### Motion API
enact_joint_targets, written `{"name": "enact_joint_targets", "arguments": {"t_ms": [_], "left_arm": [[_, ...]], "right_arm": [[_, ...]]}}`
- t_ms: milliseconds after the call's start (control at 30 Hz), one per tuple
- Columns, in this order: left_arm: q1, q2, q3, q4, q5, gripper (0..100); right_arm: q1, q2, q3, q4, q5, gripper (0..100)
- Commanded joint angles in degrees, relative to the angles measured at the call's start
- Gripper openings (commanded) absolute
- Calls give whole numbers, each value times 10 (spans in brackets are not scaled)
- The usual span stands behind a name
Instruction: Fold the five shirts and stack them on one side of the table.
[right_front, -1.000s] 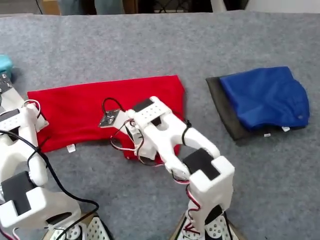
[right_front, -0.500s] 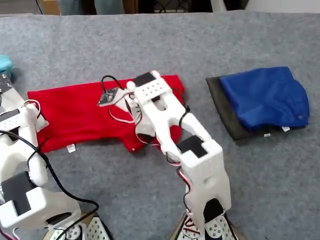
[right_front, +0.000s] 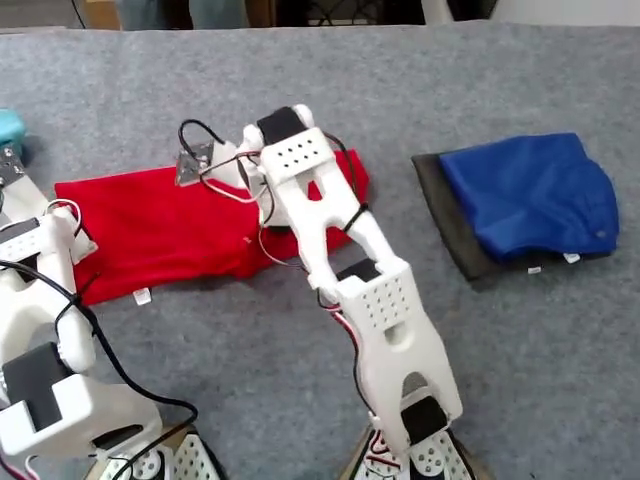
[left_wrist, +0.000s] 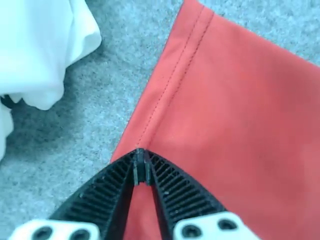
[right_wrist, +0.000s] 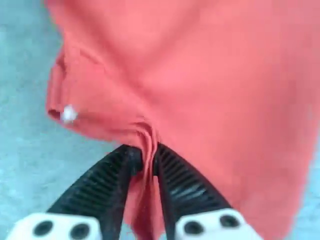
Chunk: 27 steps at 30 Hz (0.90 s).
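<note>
A red shirt (right_front: 150, 225) lies spread on the left half of the grey table (right_front: 450, 90). My right gripper (right_wrist: 144, 155) is shut on a bunched fold of the red shirt (right_wrist: 200, 75), and in the high view it hangs over the shirt's right part (right_front: 268, 222). At the shirt's left end my left gripper (left_wrist: 140, 167) is shut on the hemmed edge of the red shirt (left_wrist: 235, 115), low at the cloth (right_front: 80, 243). Over at the right, a folded blue shirt (right_front: 530, 195) rests on a folded dark grey shirt (right_front: 445, 215).
White cloth (left_wrist: 35, 45) lies beside the red shirt's left edge. A teal object (right_front: 8, 130) sits at the table's left border. Bare carpet-like table surface runs along the back and between the red shirt and the stack.
My right arm has swung toward the far side of the table, carrying the red shirt's near right edge up and over the shirt. The left arm has stayed put.
</note>
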Motion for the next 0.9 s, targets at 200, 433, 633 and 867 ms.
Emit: {"name": "enact_joint_targets", "arguments": {"t_ms": [200,433,633,867], "left_arm": [[0,-3,-21,-9,4,33],[0,-3,-20,-9,4,33],[0,-3,-20,-9,4,33],[0,-3,-21,-9,4,33]], "right_arm": [[7,77,-141,-55,5,15],[8,141,-213,-83,5,104],[26,150,-296,-81,-8,348],[47,152,-397,-18,-59,249]]}}
